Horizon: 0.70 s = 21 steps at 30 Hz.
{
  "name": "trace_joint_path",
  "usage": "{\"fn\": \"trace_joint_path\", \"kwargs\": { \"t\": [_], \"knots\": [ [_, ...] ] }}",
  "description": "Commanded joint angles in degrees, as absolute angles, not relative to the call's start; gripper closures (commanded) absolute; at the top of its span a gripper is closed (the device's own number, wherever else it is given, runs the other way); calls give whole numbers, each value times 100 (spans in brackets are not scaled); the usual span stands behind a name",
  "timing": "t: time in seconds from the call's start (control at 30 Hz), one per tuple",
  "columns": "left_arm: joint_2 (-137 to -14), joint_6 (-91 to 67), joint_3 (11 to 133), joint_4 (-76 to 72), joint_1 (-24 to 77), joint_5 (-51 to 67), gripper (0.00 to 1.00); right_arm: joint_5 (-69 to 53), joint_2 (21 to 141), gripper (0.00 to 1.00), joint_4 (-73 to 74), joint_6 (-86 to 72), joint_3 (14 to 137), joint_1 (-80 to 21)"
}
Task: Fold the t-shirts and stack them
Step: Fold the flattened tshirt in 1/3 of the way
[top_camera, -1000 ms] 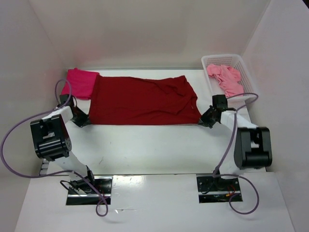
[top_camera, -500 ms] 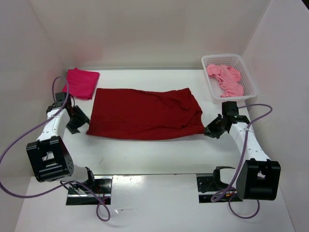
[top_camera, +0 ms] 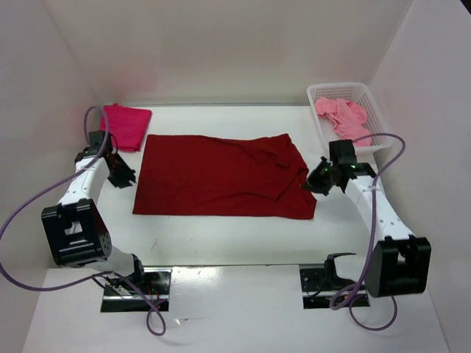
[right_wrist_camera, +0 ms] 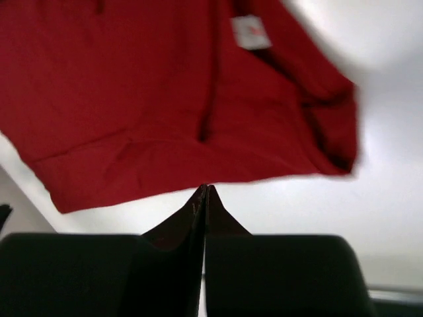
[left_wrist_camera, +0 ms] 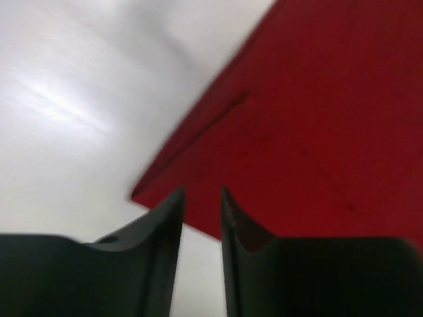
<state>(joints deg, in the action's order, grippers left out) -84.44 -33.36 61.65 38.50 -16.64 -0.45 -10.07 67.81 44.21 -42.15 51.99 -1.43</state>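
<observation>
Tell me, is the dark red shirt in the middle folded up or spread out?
Spread out. The dark red shirt lies flat as one wide rectangle, much larger than the folded bright pink shirt beside it.

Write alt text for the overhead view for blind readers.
A dark red cloth t-shirt lies flat on a white table, left gripper and right gripper at its ends. A folded crimson-pink shirt sits far left, a crumpled light pink shirt in a white mesh basket.

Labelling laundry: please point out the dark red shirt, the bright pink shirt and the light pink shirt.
dark red shirt [top_camera: 213,176], top view, flat middle.
bright pink shirt [top_camera: 126,126], top view, folded centre.
light pink shirt [top_camera: 342,118], top view, crumpled middle.
</observation>
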Motion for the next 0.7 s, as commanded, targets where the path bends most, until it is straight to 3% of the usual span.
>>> {"fn": "trace_joint_path", "kwargs": {
  "t": [0.0, 0.07, 0.17, 0.3, 0.37, 0.67],
  "knots": [
    [-8595, -3444, 6521, 3191, -1267, 413, 77, -1423, 7381, 100, 3073, -3999, 5370, -535],
    [-8709, -3445, 6810, 2972, -828, 265, 90, -1372, 7891, 100, 2525, -4052, 5589, -676],
    [-9148, -3524, 7303, 2665, -624, 245, 91, -1328, 8627, 92, 1873, -4052, 6011, -747],
    [-9868, -3911, 7497, 2154, -624, 553, 75, -915, 9489, 79, 1547, -3710, 6555, -800],
    [-10106, -3964, 7646, 2022, -624, 615, 71, -696, 9772, 67, 1398, -3709, 6802, -800],
    [-11170, -4043, 8543, 1828, -624, 396, 57, -176, 10696, 58, 1248, -3788, 7216, -800]
  ]
}}
